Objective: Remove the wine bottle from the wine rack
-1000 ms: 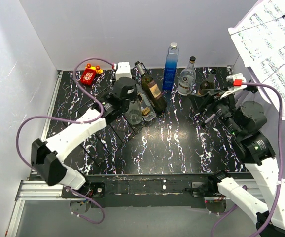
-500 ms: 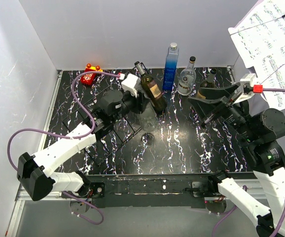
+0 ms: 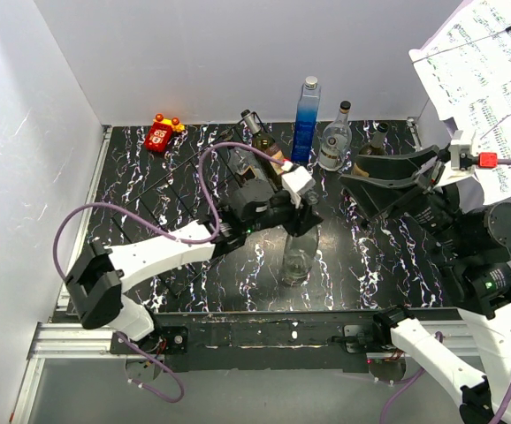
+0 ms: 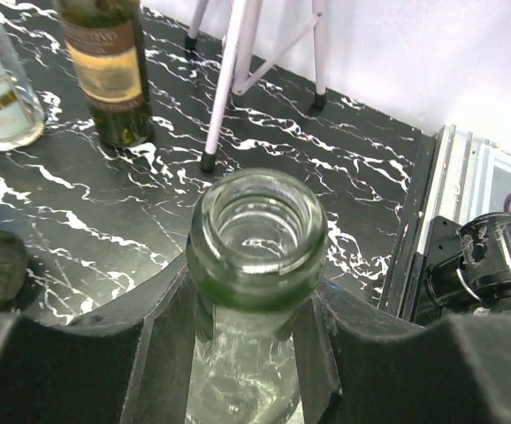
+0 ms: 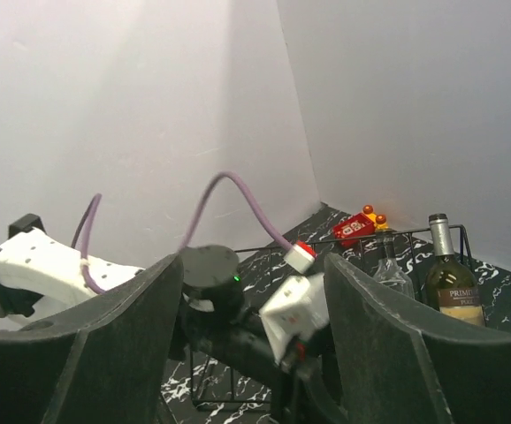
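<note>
Left gripper [image 3: 297,221] is closed on the neck of the clear wine bottle [image 3: 297,259], just under the lip. In the left wrist view the open bottle mouth sits between the two black fingers [image 4: 163,340], with glass touching both sides. The bottle is upright, front-centre of the black marble table [image 3: 362,274], off the rack and to its right. Can't tell if its base touches the table.

Right gripper [image 3: 388,181] is raised over the right side of the table with its fingers [image 5: 118,340] spread wide and nothing between them. It faces the left arm.

Wine rack [image 3: 189,181] is behind the left arm, left of centre; its thin black wires are hard to trace from above. A dark labelled bottle [image 3: 269,152] lies tilted at its right end, neck toward the back wall. In the right wrist view a smaller clear bottle [image 5: 390,268] stands just left of it.

Back row along the wall:
- Red toy [image 3: 161,133] is at the back left.
- Tall blue bottle [image 3: 307,119] is near centre.
- Round clear bottle [image 3: 334,141] is to the right of the blue one.
- Dark bottle [image 3: 375,146] is right again, partly hidden by the right gripper.

Sheet music [image 3: 490,79] is on a stand at the far right corner, and the white stand legs [image 4: 229,79] rest on the table.
</note>
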Robot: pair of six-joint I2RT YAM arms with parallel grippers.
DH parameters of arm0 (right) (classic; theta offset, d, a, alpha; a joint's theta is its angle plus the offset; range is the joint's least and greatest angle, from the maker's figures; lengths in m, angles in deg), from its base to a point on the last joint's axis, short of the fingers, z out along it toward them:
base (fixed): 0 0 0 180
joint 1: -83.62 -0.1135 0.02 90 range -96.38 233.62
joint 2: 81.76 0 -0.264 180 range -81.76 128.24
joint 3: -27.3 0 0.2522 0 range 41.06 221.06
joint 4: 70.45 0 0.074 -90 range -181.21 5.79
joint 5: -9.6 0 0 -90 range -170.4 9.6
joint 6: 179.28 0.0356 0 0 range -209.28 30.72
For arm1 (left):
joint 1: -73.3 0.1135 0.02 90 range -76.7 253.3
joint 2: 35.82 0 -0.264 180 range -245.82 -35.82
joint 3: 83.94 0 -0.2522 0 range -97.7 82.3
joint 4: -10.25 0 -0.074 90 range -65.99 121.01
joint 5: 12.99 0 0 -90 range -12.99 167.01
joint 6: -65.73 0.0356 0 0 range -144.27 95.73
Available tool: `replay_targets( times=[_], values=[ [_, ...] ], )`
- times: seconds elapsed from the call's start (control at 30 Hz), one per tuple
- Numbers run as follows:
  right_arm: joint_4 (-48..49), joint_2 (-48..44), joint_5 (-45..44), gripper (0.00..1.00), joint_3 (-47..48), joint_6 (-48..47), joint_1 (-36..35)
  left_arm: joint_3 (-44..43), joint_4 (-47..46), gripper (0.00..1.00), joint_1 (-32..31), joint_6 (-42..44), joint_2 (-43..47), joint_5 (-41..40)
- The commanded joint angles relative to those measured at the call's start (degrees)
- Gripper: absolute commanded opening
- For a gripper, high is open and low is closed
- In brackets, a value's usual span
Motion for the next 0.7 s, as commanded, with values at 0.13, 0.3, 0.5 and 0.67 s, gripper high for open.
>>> replay_targets(
  times=[0.13, 0.3, 0.5, 0.67],
  values=[
    [6.6, -2.9, -0.9, 0.72, 2.3, 2.8, -0.2, -9.5, -17.4, 0.0, -3.2, -0.2, -6.7, 3.4],
    [7.9, -4.0, -2.0, 0.72, 1.9, 3.3, -0.2, -16.0, -18.7, 0.0, -5.0, -1.8, -13.1, 4.8],
    [7.5, -4.5, -2.5, 0.73, 2.1, 2.7, -0.2, -24.4, -16.6, 0.0, -7.2, -2.2, -20.8, 5.8],
    [7.0, -5.0, -3.2, 0.73, 1.4, 1.7, -0.1, -29.3, -14.3, 0.0, -8.5, -2.4, -24.7, 6.4]
  ],
)
